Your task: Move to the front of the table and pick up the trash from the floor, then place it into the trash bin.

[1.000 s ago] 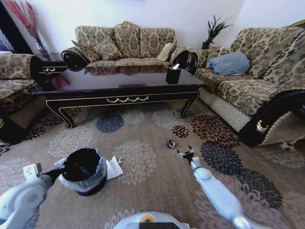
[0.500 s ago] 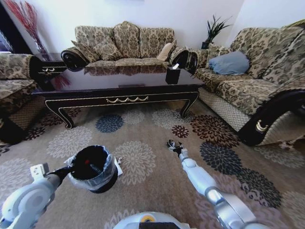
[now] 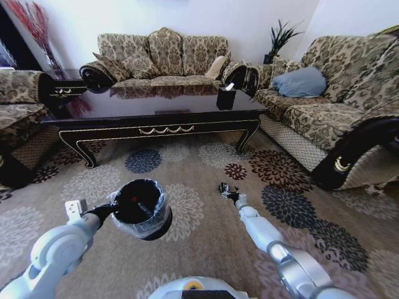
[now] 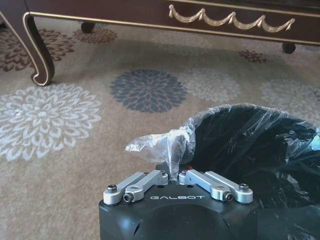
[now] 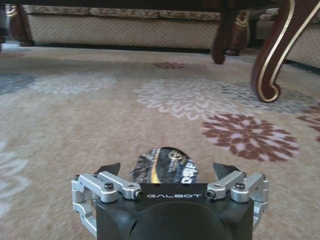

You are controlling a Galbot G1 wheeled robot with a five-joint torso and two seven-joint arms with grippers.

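Note:
The trash bin (image 3: pixel 143 210), round and black with a clear bag liner, hangs tilted in front of me. My left gripper (image 3: pixel 111 209) is shut on its rim and liner; the left wrist view shows the gripper (image 4: pixel 172 174) pinching the crumpled liner beside the bin (image 4: pixel 260 150). A small dark crumpled piece of trash (image 3: pixel 223 187) lies on the carpet at centre right. My right gripper (image 3: pixel 229 194) is at it and low over the floor. In the right wrist view that gripper (image 5: pixel 167 171) is open, with the trash (image 5: pixel 162 161) between its fingers (image 5: pixel 110 168). The table (image 3: pixel 156 118) stands beyond.
Sofas ring the patterned carpet on the left, back and right (image 3: pixel 324 118). A black square box (image 3: pixel 226 98) sits on the table. A curved table leg (image 5: pixel 272 60) stands ahead of the right gripper. Open carpet lies between me and the table.
My left arm has carried the bin to the right, toward the middle of the carpet. The right gripper reached forward to the dark trash a second ago and has since held there.

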